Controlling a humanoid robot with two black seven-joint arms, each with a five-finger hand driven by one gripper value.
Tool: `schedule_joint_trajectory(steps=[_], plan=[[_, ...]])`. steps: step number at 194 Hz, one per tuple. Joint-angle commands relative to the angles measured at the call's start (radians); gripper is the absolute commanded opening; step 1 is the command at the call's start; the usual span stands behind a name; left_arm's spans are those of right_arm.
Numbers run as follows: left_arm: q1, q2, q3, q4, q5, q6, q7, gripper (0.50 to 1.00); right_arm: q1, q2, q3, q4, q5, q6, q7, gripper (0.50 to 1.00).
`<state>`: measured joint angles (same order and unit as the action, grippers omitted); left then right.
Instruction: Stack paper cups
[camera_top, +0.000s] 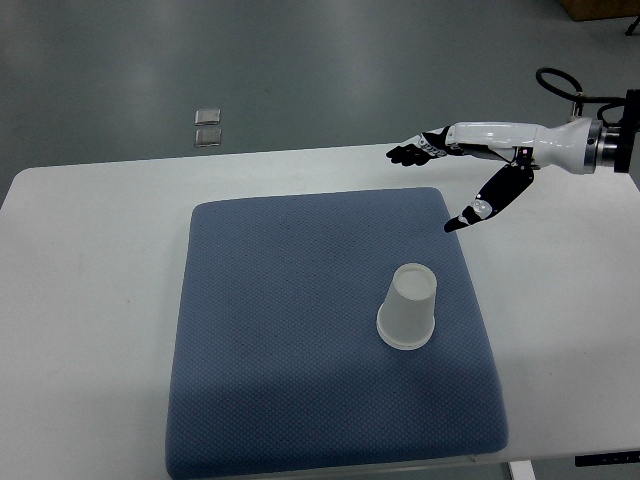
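A white paper cup (408, 307) stands upside down on the blue mat (300, 330), right of the mat's middle. It may be more than one cup nested; I cannot tell. My right hand (432, 178) hovers above the mat's far right corner, well beyond the cup. Its fingers (410, 152) are stretched out and its thumb (475, 212) points down toward the mat, holding nothing. The left arm is out of sight.
The mat lies on a white table (90, 300). Two small shiny squares (208, 125) sit on the grey floor past the table's far edge. A black cable (560, 80) loops over the right forearm.
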<state>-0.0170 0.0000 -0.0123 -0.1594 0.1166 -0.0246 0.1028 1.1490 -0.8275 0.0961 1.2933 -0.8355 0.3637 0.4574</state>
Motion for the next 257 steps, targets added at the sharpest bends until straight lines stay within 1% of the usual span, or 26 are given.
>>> schedule_joint_trajectory(steps=[1, 23, 31, 42, 55, 80, 109, 124, 149, 193, 204, 228, 257], plan=[[0.0, 0.0, 0.0, 0.0, 0.0, 0.0, 0.0, 1.0, -0.071, 0.068, 0.001, -0.084, 0.165, 0.003, -0.003, 0.911], [0.0, 0.0, 0.0, 0.0, 0.0, 0.0, 0.0, 1.0, -0.141, 0.154, 0.016, -0.212, 0.254, 0.004, -0.003, 0.911], [0.0, 0.0, 0.0, 0.0, 0.0, 0.0, 0.0, 1.0, -0.167, 0.189, 0.033, -0.261, 0.292, 0.004, -0.012, 0.911], [0.0, 0.0, 0.0, 0.0, 0.0, 0.0, 0.0, 1.0, -0.203, 0.228, 0.057, -0.313, 0.358, 0.004, -0.04, 0.911], [0.0, 0.0, 0.0, 0.0, 0.0, 0.0, 0.0, 1.0, -0.247, 0.265, 0.094, -0.373, 0.467, 0.003, -0.098, 0.911], [0.0, 0.0, 0.0, 0.0, 0.0, 0.0, 0.0, 1.0, -0.258, 0.315, 0.148, -0.44, 0.667, -0.006, -0.174, 0.911], [0.0, 0.0, 0.0, 0.0, 0.0, 0.0, 0.0, 1.0, -0.262, 0.323, 0.162, -0.454, 0.9, -0.011, -0.224, 0.911], [0.0, 0.0, 0.0, 0.0, 0.0, 0.0, 0.0, 1.0, -0.264, 0.326, 0.162, -0.454, 1.044, -0.017, -0.262, 0.911], [0.0, 0.0, 0.0, 0.0, 0.0, 0.0, 0.0, 1.0, -0.278, 0.327, 0.157, -0.454, 1.204, -0.025, -0.302, 0.911], [0.0, 0.0, 0.0, 0.0, 0.0, 0.0, 0.0, 1.0, -0.304, 0.347, 0.162, -0.454, 1.213, -0.022, -0.295, 0.913], [0.0, 0.0, 0.0, 0.0, 0.0, 0.0, 0.0, 1.0, -0.313, 0.347, 0.163, -0.453, 1.213, -0.008, -0.296, 0.93], [0.0, 0.0, 0.0, 0.0, 0.0, 0.0, 0.0, 1.0, -0.318, 0.347, 0.163, -0.453, 1.213, 0.027, -0.296, 0.93], [0.0, 0.0, 0.0, 0.0, 0.0, 0.0, 0.0, 1.0, -0.319, 0.347, 0.163, -0.451, 1.211, 0.09, -0.295, 0.93]])
